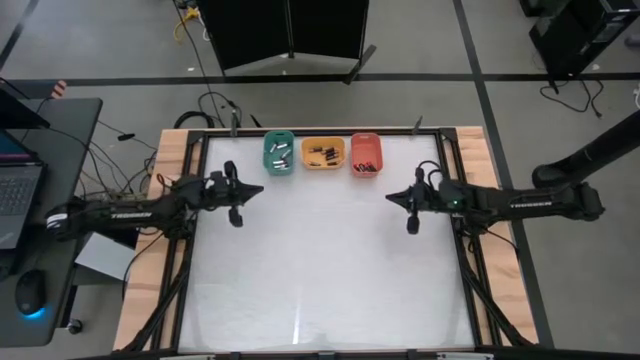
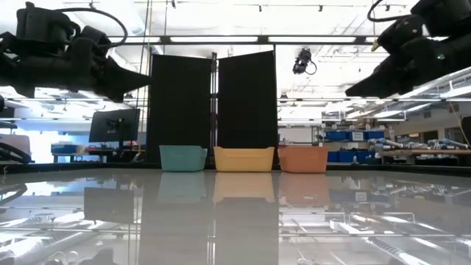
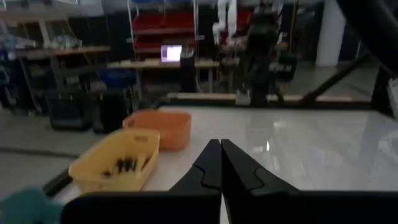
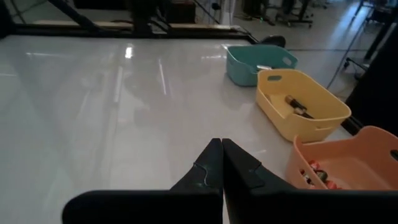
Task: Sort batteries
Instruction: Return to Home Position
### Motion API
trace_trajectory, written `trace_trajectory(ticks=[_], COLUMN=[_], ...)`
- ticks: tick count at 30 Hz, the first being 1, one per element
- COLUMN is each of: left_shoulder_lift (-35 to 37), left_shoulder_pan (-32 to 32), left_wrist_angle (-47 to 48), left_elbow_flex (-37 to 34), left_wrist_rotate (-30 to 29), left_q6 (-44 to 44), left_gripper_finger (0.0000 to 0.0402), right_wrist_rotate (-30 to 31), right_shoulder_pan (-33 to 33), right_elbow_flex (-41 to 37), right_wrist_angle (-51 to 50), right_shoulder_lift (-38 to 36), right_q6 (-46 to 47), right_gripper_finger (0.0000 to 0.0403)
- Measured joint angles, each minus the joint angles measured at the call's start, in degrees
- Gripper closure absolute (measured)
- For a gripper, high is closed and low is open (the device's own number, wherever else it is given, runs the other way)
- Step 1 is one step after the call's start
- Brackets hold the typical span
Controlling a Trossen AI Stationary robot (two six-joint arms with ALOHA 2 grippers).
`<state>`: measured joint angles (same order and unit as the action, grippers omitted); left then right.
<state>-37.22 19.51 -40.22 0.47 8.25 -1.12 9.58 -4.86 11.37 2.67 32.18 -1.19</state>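
All visible batteries sat in the trays, with left gripper and right gripper hanging closed and empty to either side of the trays, so only homing looked left to do.

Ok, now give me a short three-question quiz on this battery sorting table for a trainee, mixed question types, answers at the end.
1. True or false: the left gripper and the right gripper are both shut, with nothing between their fingers.
2. Multiple choice: the orange tray stands
A) at the left end of the row
B) between the green tray and the red tray
C) alone at the table's front edge
3. Fill in: the batteries lying in the orange tray look ___ rather than silvery or red.

Key: 1 true; 2 B; 3 dark.
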Motion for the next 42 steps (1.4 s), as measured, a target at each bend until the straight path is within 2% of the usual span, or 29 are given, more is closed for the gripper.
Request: trace_trajectory(ticks=[10,15,21,23,25,29,35,42], left_shoulder_lift=[13.13,21.71,34.27,37.36,37.29,36.71,37.22,37.23], left_shoulder_pan=[-7.08,-8.68,-8.71,-8.73,-9.11,-9.11,-8.22,-6.21], left_wrist_angle=[14.25,23.06,38.29,39.56,39.24,39.84,39.73,39.75], left_elbow_flex=[0.00,-0.02,-0.02,0.02,0.00,-0.01,-0.02,-0.02], left_wrist_rotate=[-8.23,-12.71,-12.89,-10.25,-6.81,-9.09,-9.57,-8.28], left_q6=[-3.12,-3.58,-0.48,0.25,-0.03,-0.32,-2.04,-1.70], left_gripper_finger=[0.0400,0.0398,0.0396,0.0396,0.0395,0.0395,0.0395,0.0394], right_wrist_rotate=[-2.08,-1.22,3.78,4.39,4.27,-2.25,-10.46,-7.68], right_shoulder_pan=[1.46,4.04,8.13,8.92,9.07,6.72,-0.92,-4.39], right_elbow_flex=[-9.88,-10.09,-8.38,-8.39,-8.77,-10.88,-11.01,-9.26], right_wrist_angle=[1.63,-2.87,-7.78,-7.65,-6.04,-0.92,-1.65,-6.18], right_shoulder_lift=[-12.06,-18.63,-24.05,-25.76,-27.27,-29.13,-29.80,-30.62], right_q6=[2.42,3.09,1.27,0.78,-0.42,-2.58,-1.01,-0.50], right_gripper_finger=[0.0398,0.0398,0.0398,0.0398,0.0398,0.0398,0.0398,0.0398])
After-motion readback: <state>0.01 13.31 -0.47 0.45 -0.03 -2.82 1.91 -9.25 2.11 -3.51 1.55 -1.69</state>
